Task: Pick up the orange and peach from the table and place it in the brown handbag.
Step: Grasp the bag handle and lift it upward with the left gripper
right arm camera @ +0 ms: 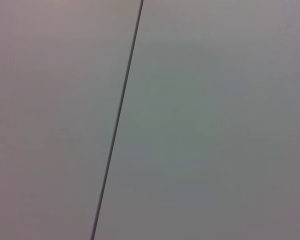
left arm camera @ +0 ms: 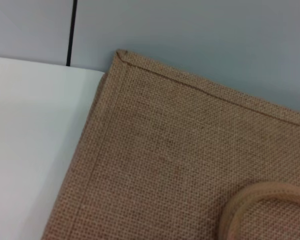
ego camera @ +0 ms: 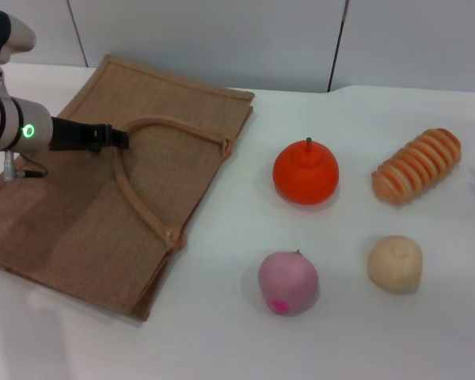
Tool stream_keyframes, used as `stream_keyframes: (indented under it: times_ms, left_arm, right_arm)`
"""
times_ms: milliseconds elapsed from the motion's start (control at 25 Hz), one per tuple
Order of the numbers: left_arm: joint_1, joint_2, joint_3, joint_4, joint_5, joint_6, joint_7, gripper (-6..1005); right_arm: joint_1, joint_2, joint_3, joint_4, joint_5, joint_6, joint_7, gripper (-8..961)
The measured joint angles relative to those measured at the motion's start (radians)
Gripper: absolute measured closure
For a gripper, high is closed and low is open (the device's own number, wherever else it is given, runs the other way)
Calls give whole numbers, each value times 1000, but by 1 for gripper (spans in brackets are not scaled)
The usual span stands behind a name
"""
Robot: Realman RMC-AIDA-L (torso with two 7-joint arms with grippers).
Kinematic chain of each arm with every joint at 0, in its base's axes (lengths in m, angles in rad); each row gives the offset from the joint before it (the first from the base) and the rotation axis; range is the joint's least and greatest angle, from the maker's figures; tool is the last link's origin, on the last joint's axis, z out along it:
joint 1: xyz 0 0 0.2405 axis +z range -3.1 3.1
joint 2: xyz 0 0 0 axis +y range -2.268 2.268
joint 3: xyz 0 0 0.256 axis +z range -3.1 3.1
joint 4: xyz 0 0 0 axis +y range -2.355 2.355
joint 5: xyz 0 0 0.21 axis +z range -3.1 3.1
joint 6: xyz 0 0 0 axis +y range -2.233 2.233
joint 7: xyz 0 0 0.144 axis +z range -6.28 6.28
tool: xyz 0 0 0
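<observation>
**Left gripper at the bag handle, before the bag is opened**

The brown handbag lies flat on the white desk, its mouth edge facing the fruit and one loop handle resting on its upper face. The left gripper reaches in from the robot's left and hovers at the top of that loop, over the woven cloth; whether its jaws are released or clenched cannot be told from the head view, and the left wrist view shows only the bag's corner and part of the handle. The right gripper is not in view; its wrist camera faces a plain wall.

The orange and the peach sit on the desk to the right of the bag, well apart from it and from each other. A ridged loaf and a beige ball lie farther right.

The step in hand appears to be taking hold of the handle to lift the bag's upper layer. To do it well, the jaws should straddle the loop alone, not the cloth below, and lift gently so that the mouth gapes towards the fruit without dragging the bag.
</observation>
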Motion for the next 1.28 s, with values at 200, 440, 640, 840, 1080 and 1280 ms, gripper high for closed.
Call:
stream_keyframes:
  times_ms: [200, 440, 640, 840, 1080, 1280]
  left_arm:
    - [0, 0, 14, -2, 1, 1, 0, 442]
    - [-6, 1, 49, -13, 2, 2, -6, 443]
    - [-9, 2, 49, -14, 3, 0, -6, 557]
    - [-10, 3, 50, -17, 16, -2, -10, 672]
    - [-23, 9, 51, -49, 37, 8, -15, 674]
    - [-23, 6, 51, -49, 40, 14, -14, 782]
  right_arm:
    - [0, 0, 0, 0, 0, 0, 0, 198]
    - [-1, 0, 0, 1, 0, 0, 0, 198]
    - [-1, 0, 0, 2, 0, 0, 0, 198]
    - [0, 0, 0, 2, 0, 0, 0, 199]
    - [0, 0, 0, 3, 0, -5, 0, 199]
    - [0, 0, 0, 3, 0, -5, 0, 199]
